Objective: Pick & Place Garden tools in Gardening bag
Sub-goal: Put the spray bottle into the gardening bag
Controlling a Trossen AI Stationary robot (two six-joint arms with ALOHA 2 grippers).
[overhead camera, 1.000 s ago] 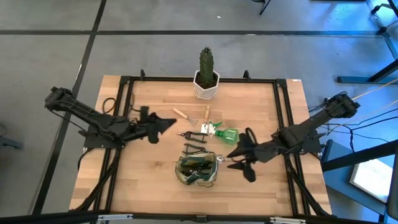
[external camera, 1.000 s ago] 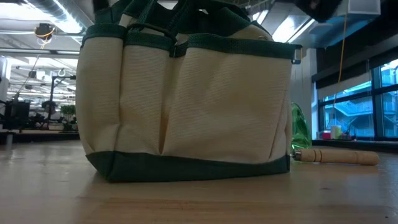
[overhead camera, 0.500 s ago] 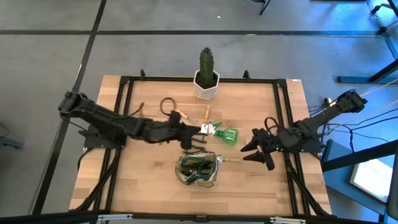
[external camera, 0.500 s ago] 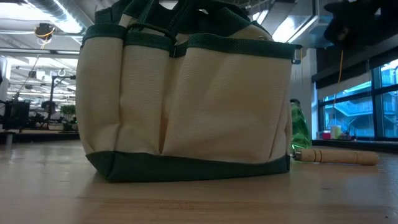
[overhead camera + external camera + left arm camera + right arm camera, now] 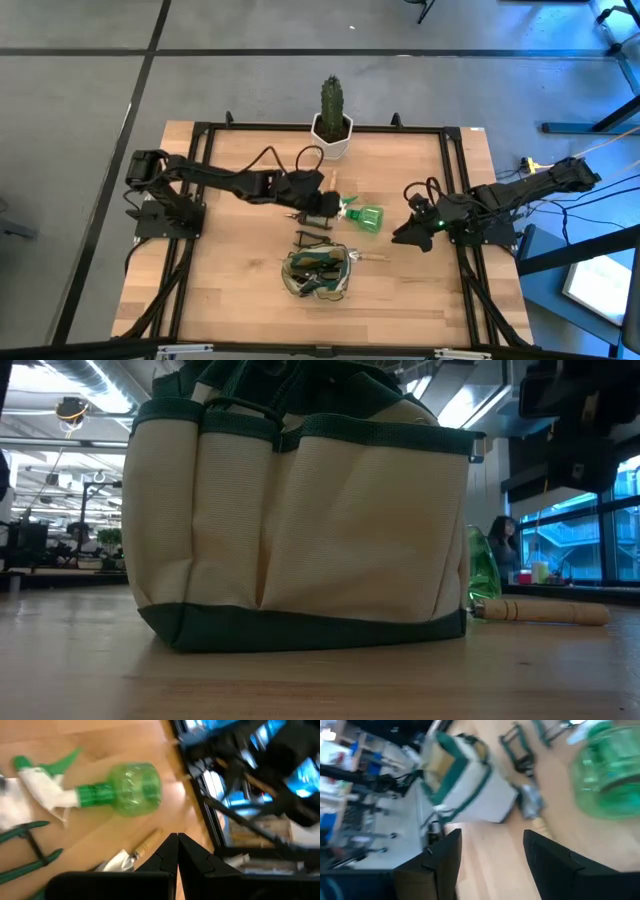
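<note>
Bag [image 5: 318, 272] sits at desk [image 5: 240, 290] centre-front, mouth up; contents seen from above are a dark green tangle, not identifiable. In low view the bag [image 5: 300, 530] fills most of the frame and hides nearly everything behind it. Sprayer [image 5: 362, 216] lies on its side just behind the bag; only a green sliver [image 5: 483, 565] shows past the bag's edge at desk level. A wooden handle [image 5: 540, 610] lies beside it, its metal end hidden by the bag. Shears [image 5: 312, 238] lie between sprayer and bag. L pincer [image 5: 322, 206] is over the tools just beside the sprayer's nozzle, fingers [image 5: 170, 852] fully closed, holding nothing. R pincer [image 5: 412, 236] hovers near the desk's right side, fingers [image 5: 547, 855] partly apart, empty. Cactus [image 5: 331, 105] stands at the rear edge.
</note>
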